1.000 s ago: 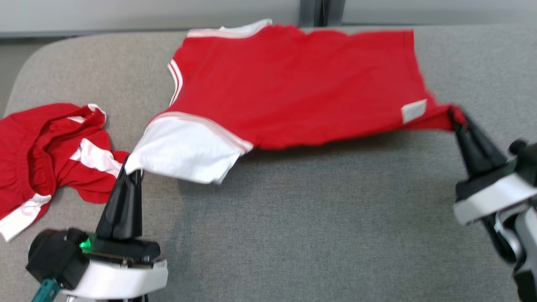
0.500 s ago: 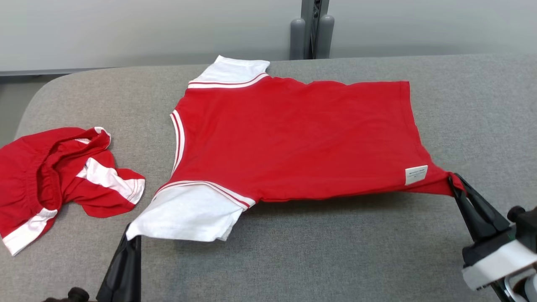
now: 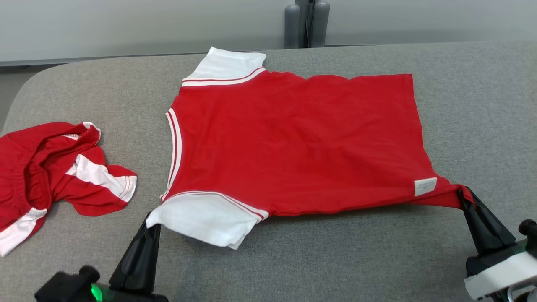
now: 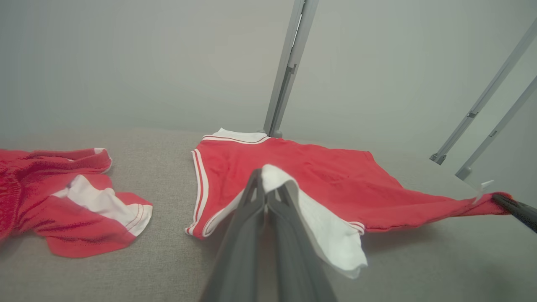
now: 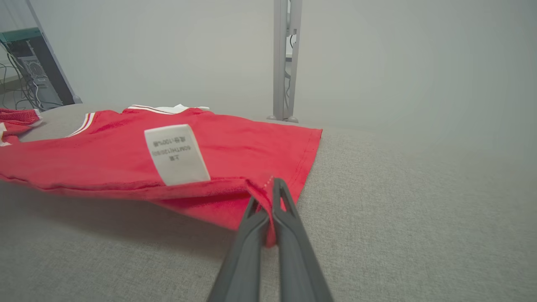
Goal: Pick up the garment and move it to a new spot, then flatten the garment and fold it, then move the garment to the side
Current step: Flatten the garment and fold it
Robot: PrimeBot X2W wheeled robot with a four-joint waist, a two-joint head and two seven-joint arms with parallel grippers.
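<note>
The garment (image 3: 293, 138) is a red T-shirt with white sleeves, spread across the grey padded table (image 3: 335, 260), collar toward the left. My left gripper (image 3: 151, 222) is shut on the near white sleeve (image 4: 319, 222), holding its edge off the surface. At the lower right my right gripper (image 3: 463, 195) is shut on the near hem corner (image 5: 260, 197), beside a white care label (image 5: 176, 155). The near edge hangs slightly lifted between the two grips while the far edge rests on the table.
A second red and white garment (image 3: 50, 167) lies crumpled at the table's left edge. A grey post (image 3: 306, 23) stands behind the far edge, before a pale wall. Bare grey surface stretches along the near side between my arms.
The camera has shifted, so the whole picture moved. Both grippers stay shut on sleeve and hem; the shirt now lies spread further over the table, with the far white sleeve showing.
</note>
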